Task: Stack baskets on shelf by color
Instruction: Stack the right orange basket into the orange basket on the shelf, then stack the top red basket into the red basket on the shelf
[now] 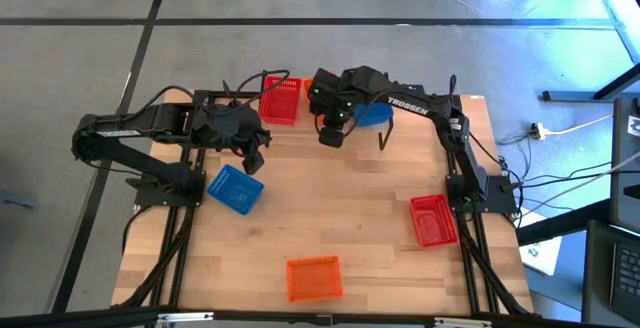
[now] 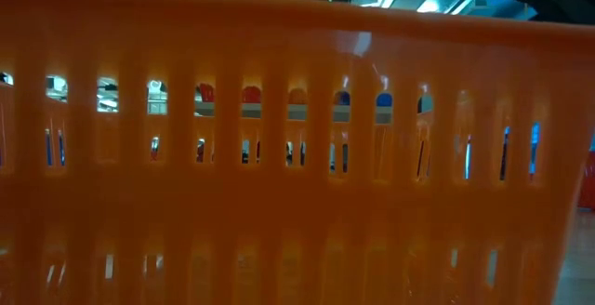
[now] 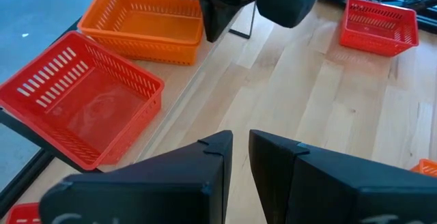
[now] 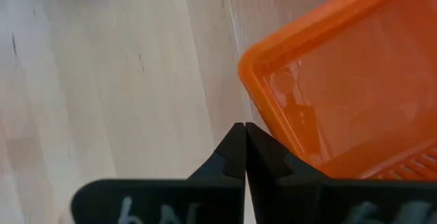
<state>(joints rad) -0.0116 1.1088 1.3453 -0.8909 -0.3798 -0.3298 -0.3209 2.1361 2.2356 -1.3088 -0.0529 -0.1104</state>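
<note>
Two grippers work at the far edge of the table, over the shelf. Right gripper [image 4: 244, 138]: fingers pressed fully together, holding nothing, tips just beside the rim corner of an orange basket [image 4: 341, 87] on the shelf top [image 4: 116, 74]. Left gripper [image 3: 240, 149]: fingers narrowly parted, empty, hovering above the tabletop [image 3: 328, 108] near the shelf's left end.

On the shelf stand a red basket [image 1: 281, 99], the orange basket under the right arm, and a blue basket [image 1: 374, 115].

Loose baskets on the tabletop:
- blue [image 1: 236, 188], just beside the left gripper;
- red [image 1: 433, 219], on the right arm's side;
- orange [image 1: 313, 277], at the near edge, well apart from both grippers, long axis across the table.

Judgement: the loose blue basket suits the left arm.
</note>
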